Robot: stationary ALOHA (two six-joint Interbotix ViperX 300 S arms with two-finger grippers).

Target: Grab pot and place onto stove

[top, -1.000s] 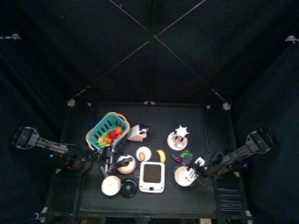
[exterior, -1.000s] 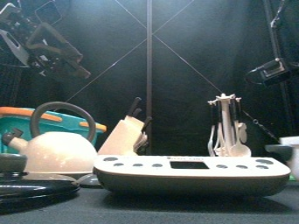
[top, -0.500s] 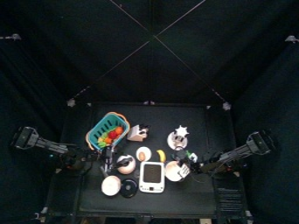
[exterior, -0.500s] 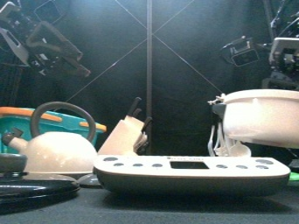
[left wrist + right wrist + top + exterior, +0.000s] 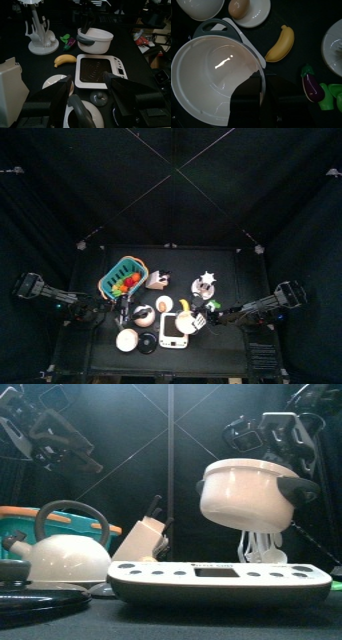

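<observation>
The small round pale silvery-white toy pot [image 5: 250, 494] hangs in the air, pinched by its rim in the right hand [image 5: 261, 95]. The right wrist view shows one black jaw down inside the bowl and the other outside the wall, so the hand stands narrow, closed on the rim. In the front view the pot tilts a little, with its dark side handle [image 5: 305, 489] pointing away from the middle, and clear space shows between its base and the things below.

The step in hand is the carry: the pot is grabbed and lifted but not yet set down. The small white toy stove with dark grey burner marks [image 5: 218, 582] lies just below the held pot and slightly toward the other arm. From above, the pot [image 5: 198, 320] appears just beside the stove [image 5: 173, 330], at its edge rather than over its centre.

The next move likely calls for a short shift further over the stove top, a levelling of the pot, then a gentle descent until the base rests flat before the jaws part.

The left hand [image 5: 90, 100] rests beside a white kettle [image 5: 64, 554], its jaws spread wide and holding nothing.
</observation>
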